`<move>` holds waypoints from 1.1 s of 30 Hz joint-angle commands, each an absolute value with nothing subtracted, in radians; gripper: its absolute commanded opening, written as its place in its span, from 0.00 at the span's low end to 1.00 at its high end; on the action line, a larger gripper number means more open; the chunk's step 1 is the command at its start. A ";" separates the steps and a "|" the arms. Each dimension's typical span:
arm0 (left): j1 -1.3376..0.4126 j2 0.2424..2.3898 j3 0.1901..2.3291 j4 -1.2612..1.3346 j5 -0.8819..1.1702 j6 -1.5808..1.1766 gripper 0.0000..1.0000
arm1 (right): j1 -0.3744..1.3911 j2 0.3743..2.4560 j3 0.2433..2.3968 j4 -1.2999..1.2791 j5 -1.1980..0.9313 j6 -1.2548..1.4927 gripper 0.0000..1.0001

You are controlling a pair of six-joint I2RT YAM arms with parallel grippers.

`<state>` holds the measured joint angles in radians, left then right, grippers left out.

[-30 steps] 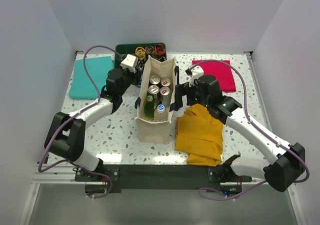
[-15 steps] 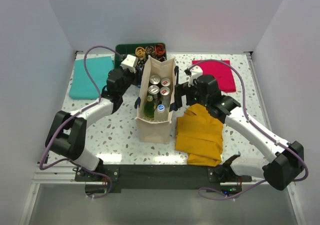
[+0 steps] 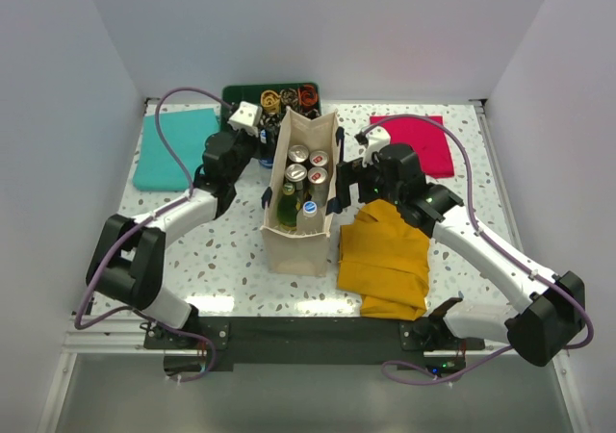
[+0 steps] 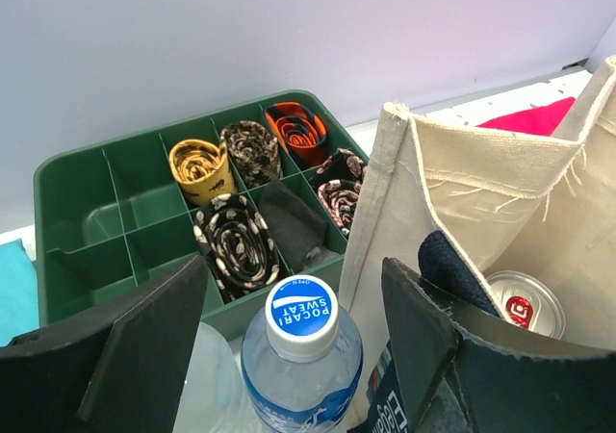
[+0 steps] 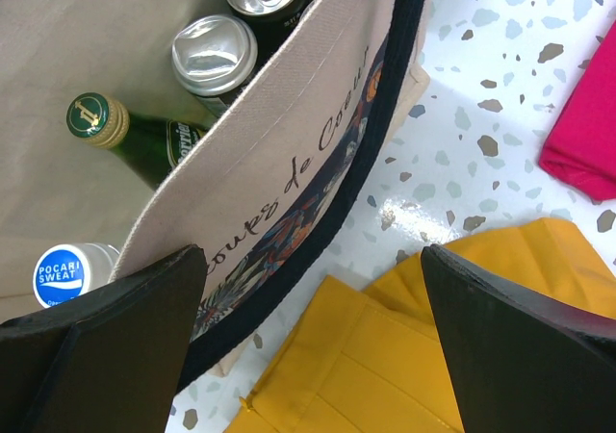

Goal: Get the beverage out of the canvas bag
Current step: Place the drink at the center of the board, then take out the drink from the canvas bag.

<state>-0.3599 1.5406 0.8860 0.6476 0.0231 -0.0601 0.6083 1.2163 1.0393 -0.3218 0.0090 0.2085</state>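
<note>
**A:** Where is the canvas bag [image 3: 296, 250]?

**B:** It stands upright in the middle of the tabletop [image 3: 231, 260] with its mouth open and one arm on either side of it.

**A:** And the drinks?

**B:** Most are inside the bag. The top view shows four cans [image 3: 298, 153] at the far end. Nearer the arms are a green bottle [image 5: 106, 125] with a gold cap and a capped bottle [image 5: 67, 274] whose cap is blue and white. One clear bottle [image 4: 301, 356] with the same blue-and-white cap is outside. It stands upright just beside the bag's left wall, between the bag and a green tray [image 4: 87, 178].

**A:** Are the left fingers [image 4: 154, 337] holding it?

**B:** No, they are spread apart. The bottle sits between them with a gap showing on each side, so nothing is gripped.

**A:** What about the right fingers [image 5: 500, 337]?

**B:** They are spread wide and holding nothing. The bag's right wall, with its navy strap [image 5: 385, 135], runs between them. I can't tell whether either finger touches the fabric.

**A:** What else is on the tabletop?

**B:** The tray is at the far edge with rolled ties [image 4: 236, 245] in several compartments. A teal cloth [image 3: 176, 147] lies at the far left and a red cloth [image 3: 414, 142] at the far right. A yellow cloth [image 3: 385, 260] lies just right of the bag, under the right arm.
</note>
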 commanded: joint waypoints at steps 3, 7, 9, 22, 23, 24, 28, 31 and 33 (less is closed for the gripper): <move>-0.351 1.447 0.904 0.650 0.028 -0.075 0.79 | 0.609 1.192 1.075 -0.296 0.017 0.207 0.98; -0.351 1.390 0.867 0.676 0.025 -0.089 0.83 | 0.609 1.174 1.069 -0.291 0.009 0.209 0.98; -0.351 1.365 0.870 0.654 0.028 -0.090 0.84 | 0.611 1.166 1.066 -0.293 0.006 0.209 0.98; -0.351 1.233 0.870 0.523 0.107 -0.156 0.90 | 0.611 0.965 0.997 -0.247 0.063 0.255 0.98; -0.351 1.226 0.861 0.522 0.121 -0.175 0.91 | 0.609 0.948 0.986 -0.236 0.058 0.256 0.98; -0.351 1.221 0.858 0.522 0.130 -0.186 0.93 | 0.609 0.924 0.977 -0.232 0.049 0.256 0.98; -0.353 1.198 0.867 0.466 0.161 -0.216 1.00 | 0.609 0.916 0.985 -0.262 0.073 0.262 0.98; -0.354 1.172 0.864 0.414 0.163 -0.230 1.00 | 0.611 0.925 0.989 -0.279 0.090 0.270 0.98; -0.353 1.138 0.856 0.367 0.150 -0.230 1.00 | 0.611 0.933 0.996 -0.297 0.103 0.276 0.98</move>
<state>-0.3599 1.2137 0.8665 0.4377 0.1368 -0.1993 0.6083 0.9176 0.9878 -0.2924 0.0578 0.2504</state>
